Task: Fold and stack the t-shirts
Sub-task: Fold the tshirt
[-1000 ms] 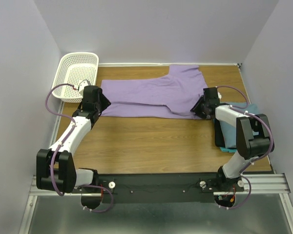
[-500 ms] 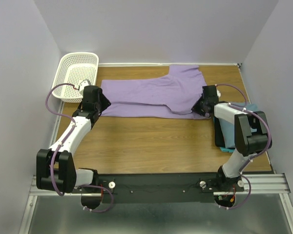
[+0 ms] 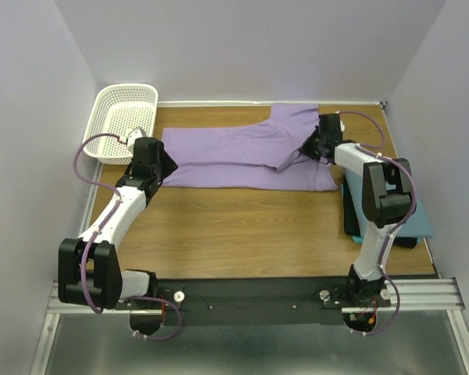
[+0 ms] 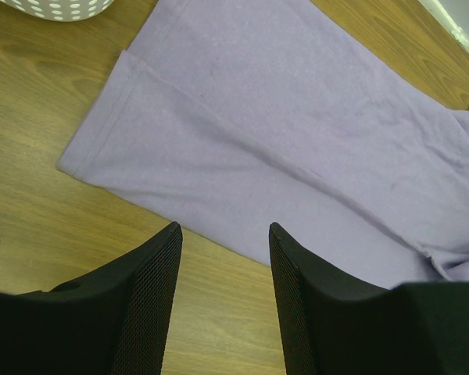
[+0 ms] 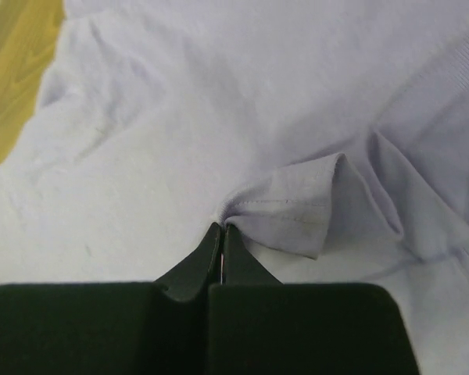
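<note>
Your right fingers (image 5: 194, 275) pinch shut on the sleeve hem of the soft lavender-purple cloth t-shirt (image 3: 234, 150), upper centre on the wooden tabletop (image 3: 242, 226), to fold it inward, while your left fingers (image 4: 148, 285) hover open.

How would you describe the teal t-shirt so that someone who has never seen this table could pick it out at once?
Start at the wooden table and go to its right edge. There, partly hidden under the right arm, lies the teal t-shirt. It is the blue-green cloth on top of the black one; the lavender t-shirt is spread wide across the far side.
</note>
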Controlling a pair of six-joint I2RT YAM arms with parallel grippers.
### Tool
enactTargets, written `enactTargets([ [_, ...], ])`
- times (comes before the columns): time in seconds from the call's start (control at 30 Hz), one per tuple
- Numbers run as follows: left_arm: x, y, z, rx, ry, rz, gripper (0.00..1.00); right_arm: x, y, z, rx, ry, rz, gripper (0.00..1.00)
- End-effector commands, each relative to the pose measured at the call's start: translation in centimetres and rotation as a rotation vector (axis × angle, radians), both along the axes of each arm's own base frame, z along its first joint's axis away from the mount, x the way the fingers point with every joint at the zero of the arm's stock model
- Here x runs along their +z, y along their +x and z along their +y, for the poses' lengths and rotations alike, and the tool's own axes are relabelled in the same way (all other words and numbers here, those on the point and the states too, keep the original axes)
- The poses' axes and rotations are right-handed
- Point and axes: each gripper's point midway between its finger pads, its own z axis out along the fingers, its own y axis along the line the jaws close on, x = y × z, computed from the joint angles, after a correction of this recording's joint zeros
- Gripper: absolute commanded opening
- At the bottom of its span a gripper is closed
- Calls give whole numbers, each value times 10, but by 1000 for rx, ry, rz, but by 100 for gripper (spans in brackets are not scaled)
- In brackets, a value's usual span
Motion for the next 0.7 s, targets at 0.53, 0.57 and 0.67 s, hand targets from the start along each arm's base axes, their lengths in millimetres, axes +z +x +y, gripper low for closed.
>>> enactTargets([
  [0.53,-5,-1,-5,-33,8,23,56,13,83,17,37,29,-110,10],
  [0.57,-6,-1,-5,-32,7,23,56,18,86,20,47,31,-126,11],
  [0.67,-7,-1,-6,-39,3,28,56,21,91,22,61,35,-139,18],
])
